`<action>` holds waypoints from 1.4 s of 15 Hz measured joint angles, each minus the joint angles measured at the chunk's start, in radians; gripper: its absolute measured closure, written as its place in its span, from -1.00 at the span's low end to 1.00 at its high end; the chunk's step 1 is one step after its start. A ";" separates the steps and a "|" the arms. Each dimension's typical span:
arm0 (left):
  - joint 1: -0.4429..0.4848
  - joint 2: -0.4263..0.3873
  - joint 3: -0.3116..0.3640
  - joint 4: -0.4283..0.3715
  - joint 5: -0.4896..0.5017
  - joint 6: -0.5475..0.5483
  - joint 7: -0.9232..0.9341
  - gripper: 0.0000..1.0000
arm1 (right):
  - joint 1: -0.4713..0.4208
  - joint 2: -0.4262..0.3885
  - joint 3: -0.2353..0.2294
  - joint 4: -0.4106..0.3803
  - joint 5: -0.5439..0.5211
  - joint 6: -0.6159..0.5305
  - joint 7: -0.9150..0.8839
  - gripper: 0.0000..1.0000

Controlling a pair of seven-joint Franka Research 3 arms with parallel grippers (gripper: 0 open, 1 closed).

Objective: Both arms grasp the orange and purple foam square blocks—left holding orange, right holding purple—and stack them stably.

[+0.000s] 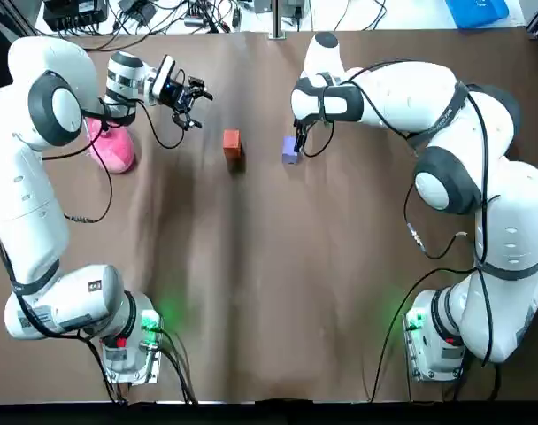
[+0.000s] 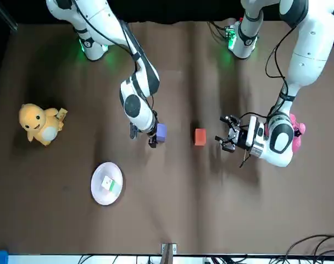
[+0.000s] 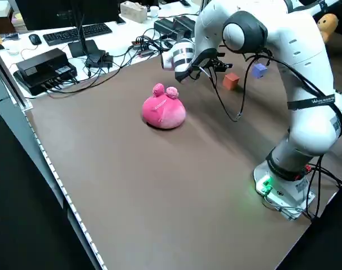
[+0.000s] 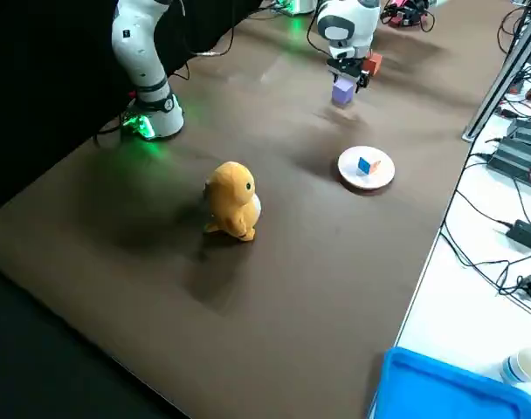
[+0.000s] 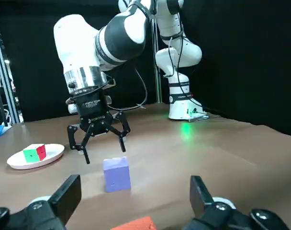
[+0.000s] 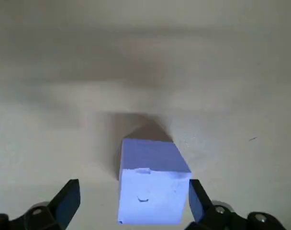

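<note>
Orange block [image 1: 232, 142] and purple block [image 1: 291, 149] sit apart on the surface [image 1: 269, 292]. Right gripper [image 5: 103, 149] is poised over purple, jaws open. Left gripper [image 1: 198, 108] is beside orange, jaws open, no contact. Foam likely light, squashy, grippy: pinch opposite flat sides at mid-height, gently.
</note>
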 joint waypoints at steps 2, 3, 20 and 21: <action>-0.002 0.000 0.000 -0.004 0.000 0.003 0.000 -1.00 | 0.004 0.002 0.001 0.000 0.000 0.000 0.000 -1.00; -0.004 0.000 -0.001 -0.011 -0.001 0.016 0.000 -1.00 | 0.006 0.002 0.002 0.000 0.000 0.000 0.001 -1.00; -0.078 0.012 -0.003 -0.202 -0.252 0.345 0.129 -1.00 | 0.040 0.051 0.003 0.001 0.022 0.025 0.003 -0.53; -0.084 0.022 -0.003 -0.207 -0.263 0.373 0.129 -1.00 | 0.040 0.051 0.002 0.002 0.022 0.029 0.003 -0.31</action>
